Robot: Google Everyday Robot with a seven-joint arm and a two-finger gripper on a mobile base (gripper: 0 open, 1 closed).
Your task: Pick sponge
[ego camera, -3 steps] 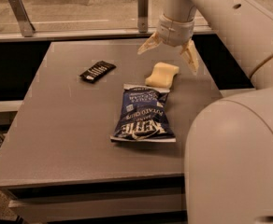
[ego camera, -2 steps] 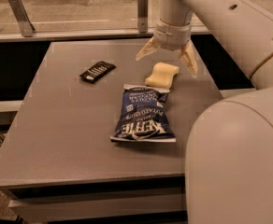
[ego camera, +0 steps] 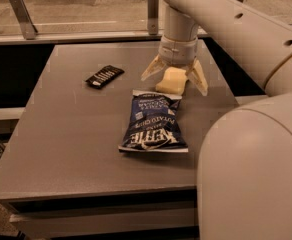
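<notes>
A blue chip bag (ego camera: pixel 153 121) lies mid-frame on the desk (ego camera: pixel 61 134). Just behind it sits the yellow sponge (ego camera: pixel 170 80), right under the claw (ego camera: pixel 174 83). The claw's fingers are spread wide, one on each side of the sponge.

- The blue bag (ego camera: pixel 153 126), in the middle of the frame, carries the brand name "KETTLE" in big white letters near its lower end.
- Above this name, on the same bag, smaller white letters read "POTATO CHIPS". The other small lines near the bag's upper end cannot be read.
- The black bar (ego camera: pixel 104 76), left of the middle and a bit higher, has rows of white marks. They look like print, but no word can be made out.
- The gripper (ego camera: pixel 174 84), just above the bag's upper end, stands with its fingers spread on both sides of the sponge (ego camera: pixel 172 80). Neither has text on it.
</notes>
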